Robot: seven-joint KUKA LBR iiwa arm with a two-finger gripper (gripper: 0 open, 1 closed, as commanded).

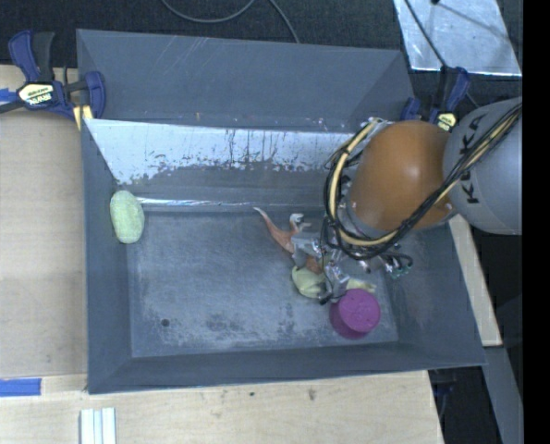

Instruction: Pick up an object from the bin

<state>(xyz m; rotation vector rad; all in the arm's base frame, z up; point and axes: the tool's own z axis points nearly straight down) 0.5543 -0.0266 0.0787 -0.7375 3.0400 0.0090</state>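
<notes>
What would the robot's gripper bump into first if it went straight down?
Most likely the small yellowish-green lump right beneath the gripper, beside the purple round thing. Depth is hard to judge from above.

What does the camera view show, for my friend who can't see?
The robot's gripper is down in the right side of a grey bin, over a yellowish lump beside a purple round thing and an orange curved toy. A pale green oval lies far left.
</notes>
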